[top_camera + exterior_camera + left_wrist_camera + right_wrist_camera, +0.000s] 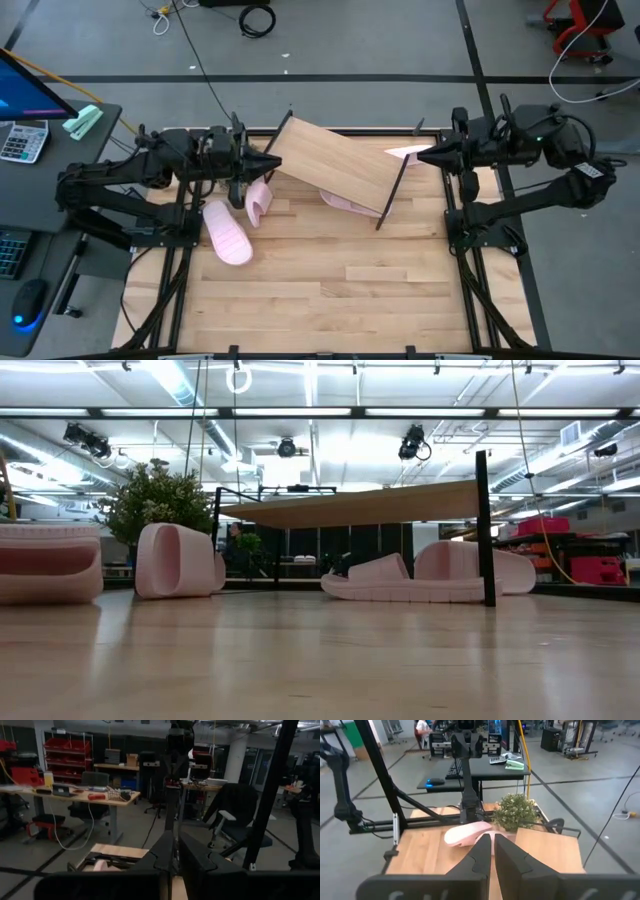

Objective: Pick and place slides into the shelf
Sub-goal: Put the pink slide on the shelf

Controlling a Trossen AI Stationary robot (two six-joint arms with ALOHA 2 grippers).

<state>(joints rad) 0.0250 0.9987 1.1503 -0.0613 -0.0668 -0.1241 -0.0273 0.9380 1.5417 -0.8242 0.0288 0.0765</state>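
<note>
The shelf (335, 160) (370, 505) is a slanted light-wood board on thin black legs, standing mid-table. One pink slide (227, 232) (45, 565) lies flat on the table to its left. A second (258, 200) (180, 560) stands on its side beside it. A third (345, 200) (375, 578) lies on the table under the board. The fourth (403, 152) (467, 832) is at the shelf's far right corner. My left gripper (272, 160) (175, 852) is shut high above the shelf's left end. My right gripper (422, 155) (493, 845) is shut high above the fourth slide. My right gripper points level toward the table's left, and its shut fingertips (485, 842) are high above the end of the fourth slide (479, 831) nearest them. They do not touch it.
The near half of the wooden tabletop (330, 290) is bare. A small green plant (512, 812) (155, 500) shows beyond the slide. A desk with a calculator (22, 140) and keyboard stands left of the table. Black frame rails border both sides.
</note>
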